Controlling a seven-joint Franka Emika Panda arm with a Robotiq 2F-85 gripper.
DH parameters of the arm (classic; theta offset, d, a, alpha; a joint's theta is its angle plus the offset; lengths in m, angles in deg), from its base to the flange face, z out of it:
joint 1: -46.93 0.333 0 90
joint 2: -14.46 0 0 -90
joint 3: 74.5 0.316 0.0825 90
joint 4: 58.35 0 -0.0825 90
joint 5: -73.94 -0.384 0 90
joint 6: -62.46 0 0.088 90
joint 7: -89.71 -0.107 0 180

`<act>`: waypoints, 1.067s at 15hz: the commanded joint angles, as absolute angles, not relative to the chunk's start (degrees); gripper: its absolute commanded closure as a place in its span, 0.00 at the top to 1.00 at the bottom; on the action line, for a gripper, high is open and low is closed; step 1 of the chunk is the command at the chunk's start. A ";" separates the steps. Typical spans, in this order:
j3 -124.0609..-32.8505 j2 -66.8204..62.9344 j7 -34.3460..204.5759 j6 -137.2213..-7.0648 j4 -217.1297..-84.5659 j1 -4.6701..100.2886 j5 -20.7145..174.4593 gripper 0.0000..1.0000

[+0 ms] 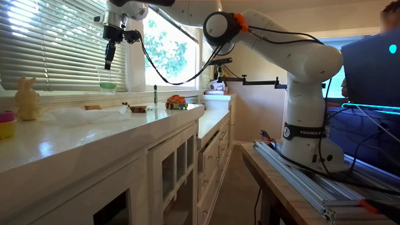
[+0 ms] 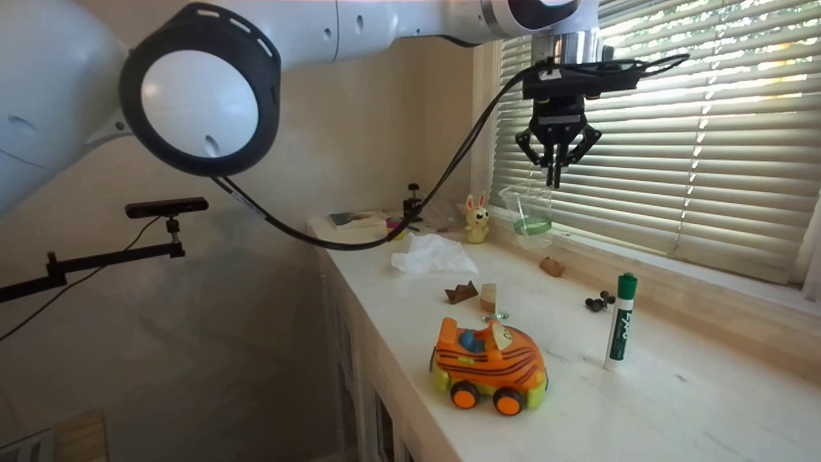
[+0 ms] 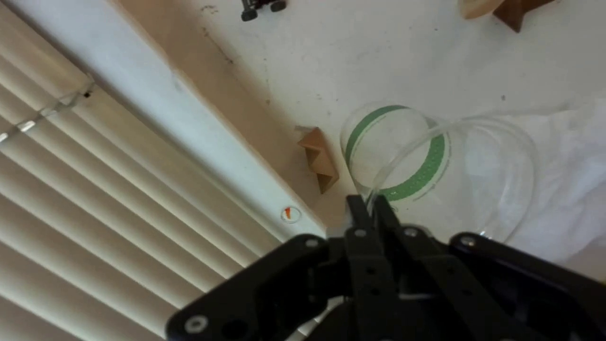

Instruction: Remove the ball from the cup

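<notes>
Above the desk point(image 2: 577, 410), in front of the window blinds point(image 1: 62, 59): claw point(image 2: 553, 183) pointed down, its two black fingers point(image 3: 363, 251) drawn almost together, a mere sliver between the tips. Pinched there was the rim of a clear plastic cup point(image 2: 527, 218), caught at one edge only, so the cup hung to one side of the tips. Mouth up, roughly upright, base clear of the desk; green band point(image 1: 107, 85) low on its wall. Ball point(image 3: 290, 214), or what I took for it: small glassy round with an orange streak, on the window sill point(image 3: 194, 128) in the wrist view, apart from the cup. Too small to be sure. Green-capped dry-erase marker point(image 2: 619, 321) stood upright on the desk; striped orange toy car point(image 2: 490, 359) near the desk's edge, both well apart from the claw.
</notes>
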State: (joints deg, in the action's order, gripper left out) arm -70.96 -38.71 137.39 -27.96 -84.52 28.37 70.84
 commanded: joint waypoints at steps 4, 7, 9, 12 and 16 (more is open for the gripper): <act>-70.48 -40.51 135.99 -22.22 -82.44 26.61 68.20 0.02; -69.98 -41.29 135.43 -21.78 -82.45 25.88 67.40 0.02; -69.06 -42.04 135.34 -22.08 -82.31 25.15 66.03 0.02; -68.92 -42.76 134.88 -21.96 -82.25 24.81 65.35 0.02; -69.05 -43.03 134.71 -20.84 -82.65 24.75 65.57 0.02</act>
